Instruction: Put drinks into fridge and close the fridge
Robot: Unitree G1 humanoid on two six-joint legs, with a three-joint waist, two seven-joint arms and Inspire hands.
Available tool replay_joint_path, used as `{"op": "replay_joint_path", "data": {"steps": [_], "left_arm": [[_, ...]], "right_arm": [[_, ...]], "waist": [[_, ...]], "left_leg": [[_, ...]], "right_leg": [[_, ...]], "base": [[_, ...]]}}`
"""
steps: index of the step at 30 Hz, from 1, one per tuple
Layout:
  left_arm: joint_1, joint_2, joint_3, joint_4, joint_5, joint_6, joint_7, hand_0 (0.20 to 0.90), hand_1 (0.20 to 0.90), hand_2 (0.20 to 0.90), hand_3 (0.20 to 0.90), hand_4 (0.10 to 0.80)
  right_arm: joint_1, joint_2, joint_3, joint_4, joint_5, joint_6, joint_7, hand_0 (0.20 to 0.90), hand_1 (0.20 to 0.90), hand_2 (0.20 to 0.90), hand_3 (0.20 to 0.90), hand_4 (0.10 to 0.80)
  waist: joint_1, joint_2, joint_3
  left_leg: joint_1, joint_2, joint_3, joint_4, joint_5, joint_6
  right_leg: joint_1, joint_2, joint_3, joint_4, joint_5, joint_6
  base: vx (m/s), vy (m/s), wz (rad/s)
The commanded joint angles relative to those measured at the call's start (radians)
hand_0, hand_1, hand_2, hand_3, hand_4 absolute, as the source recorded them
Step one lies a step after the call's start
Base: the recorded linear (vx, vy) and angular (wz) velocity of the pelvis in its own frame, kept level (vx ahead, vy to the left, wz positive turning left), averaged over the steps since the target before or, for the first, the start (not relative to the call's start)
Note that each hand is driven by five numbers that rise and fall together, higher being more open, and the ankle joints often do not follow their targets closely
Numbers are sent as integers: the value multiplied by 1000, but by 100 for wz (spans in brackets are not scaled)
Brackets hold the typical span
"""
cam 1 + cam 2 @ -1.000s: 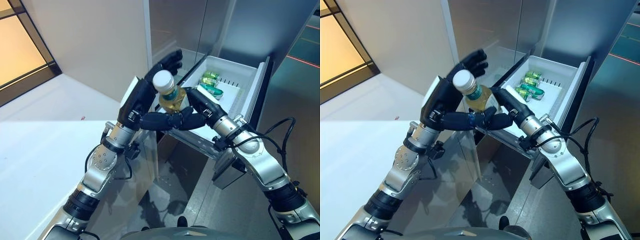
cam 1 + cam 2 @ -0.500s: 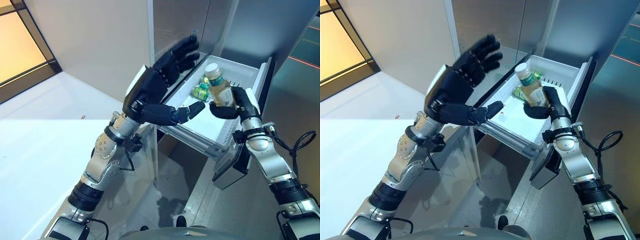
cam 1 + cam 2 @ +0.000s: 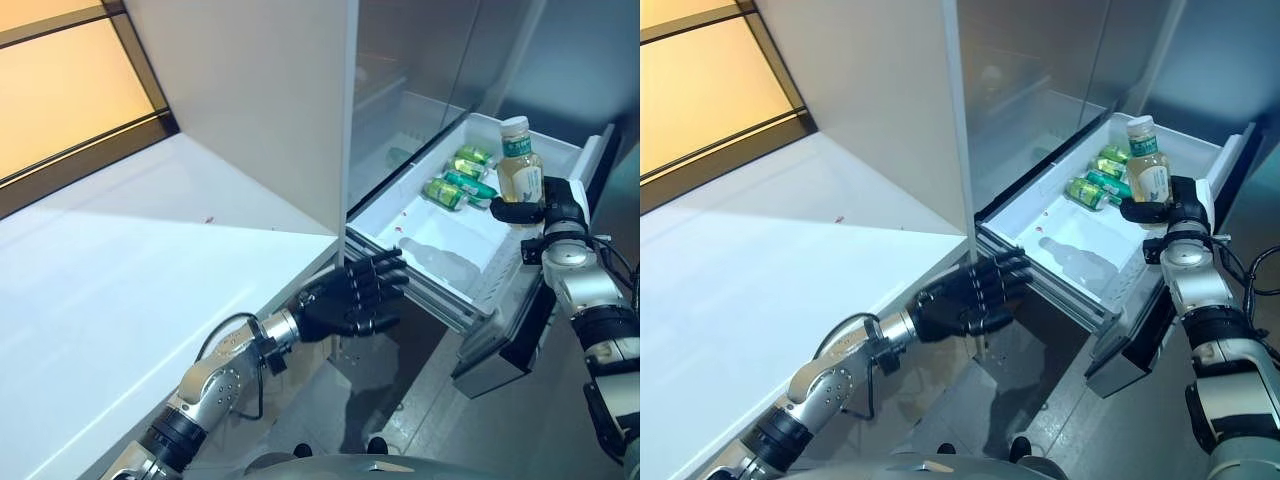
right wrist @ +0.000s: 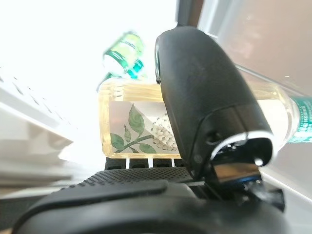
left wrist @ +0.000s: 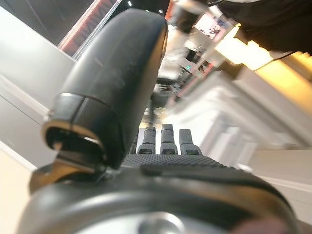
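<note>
A clear bottle of yellow drink (image 3: 520,172) with a white cap and a green label stands upright in my right hand (image 3: 546,205), whose thumb and fingers are curled round it; the right wrist view shows the same bottle (image 4: 136,130) behind the thumb. It hangs over the far right part of the open white fridge drawer (image 3: 425,262). Several green cans (image 3: 455,182) lie at the drawer's back. My left hand (image 3: 350,300) is low, in front of the drawer's near corner, fingers relaxed and holding nothing.
A white counter (image 3: 130,270) spreads to the left, ending beside the drawer. The fridge's tall white side panel (image 3: 260,100) rises above the counter's corner. Grey fridge fronts (image 3: 440,50) stand behind the drawer.
The camera has shifted. My left hand dropped from above the drawer to below its near corner. My right hand carried the bottle farther toward the drawer's back right.
</note>
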Motion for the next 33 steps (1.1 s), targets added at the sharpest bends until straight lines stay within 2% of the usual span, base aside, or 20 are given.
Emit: {"op": "replay_joint_path", "data": {"steps": [1, 4, 9, 13, 17, 23, 24, 25, 26, 27, 33], "left_arm": [[31, 50, -80, 22, 52, -46, -89, 900, 900, 900, 900, 800], [28, 70, -138, 128, 167, -112, -91, 900, 900, 900, 900, 800], [16, 45, -193, 373, 338, -227, 19, 900, 900, 900, 900, 800], [-6, 21, -167, 528, 445, -293, 159, 900, 900, 900, 900, 800], [-51, -23, -96, 718, 531, -340, 252, 900, 900, 900, 900, 800], [-65, -53, 8, 872, 589, -340, 338, 900, 900, 900, 900, 800], [-66, -54, 18, 885, 606, -346, 358, 900, 900, 900, 900, 800], [-66, -52, 25, 893, 615, -352, 368, 900, 900, 900, 900, 800], [-65, -51, 34, 899, 619, -360, 387, 900, 900, 900, 900, 800], [-64, -50, 46, 894, 622, -360, 403, 900, 900, 900, 900, 800], [-65, -36, 69, 850, 626, -362, 410, 900, 900, 900, 900, 800]], "right_arm": [[-290, -162, 55, 18, -1, -110, 9, 300, 300, 300, 200, 100], [-327, -148, 80, 118, -25, -105, 51, 300, 300, 300, 200, 100], [-348, -115, 112, 199, -89, -47, 134, 300, 300, 300, 200, 100], [-350, -93, 136, 234, -134, -4, 189, 300, 300, 300, 200, 100], [-382, -80, 183, 288, -174, 17, 247, 300, 300, 300, 200, 100], [-389, -84, 250, 299, -259, 45, 327, 300, 300, 300, 200, 100], [-387, -85, 259, 299, -273, 39, 328, 382, 382, 382, 296, 196], [-387, -86, 264, 298, -285, 36, 331, 401, 401, 401, 318, 218], [-389, -87, 272, 295, -308, 34, 340, 385, 385, 385, 299, 199], [-387, -89, 279, 290, -326, 30, 341, 300, 300, 300, 200, 100], [-396, -103, 297, 266, -363, 28, 357, 300, 300, 300, 200, 100]], "waist": [[48, -52, -83], [54, -45, -75], [59, -39, -45], [67, -42, -6], [75, -47, 54], [81, -46, 112], [82, -45, 118], [82, -44, 122], [82, -42, 128], [82, -40, 132], [83, -29, 153]], "left_leg": [[-31, -24, 46, 5, -47, 2], [-39, -22, 42, 5, -43, 1], [-65, -21, 35, 5, -32, -1], [-98, -18, 30, 5, -20, -1], [-147, -12, 25, 8, -5, -1], [-188, -6, 26, 10, 9, -2], [-192, -5, 25, 11, 10, -2], [-194, -5, 25, 11, 11, -3], [-196, -5, 24, 12, 12, -3], [-199, -5, 25, 12, 13, -4], [-219, -9, 25, 21, 15, -8]], "right_leg": [[39, 4, -10, 16, -70, 41], [33, 5, -11, 18, -71, 41], [7, 3, -13, 26, -71, 43], [-29, 5, -11, 34, -65, 41], [-76, 6, -6, 41, -56, 39], [-118, 7, -4, 45, -44, 38], [-122, 6, -4, 45, -43, 38], [-124, 6, -4, 46, -43, 38], [-127, 5, -4, 48, -43, 38], [-130, 5, -4, 48, -43, 38], [-153, 1, -5, 58, -44, 38]], "base": [[17, 5, 7], [22, 7, 16], [-6, -10, 7], [-87, -57, 11], [-160, -81, 4], [-91, -49, 0], [-39, -19, 2], [-31, -14, 1], [0, 0, 0], [0, 0, 0], [-42, 10, 0]]}}
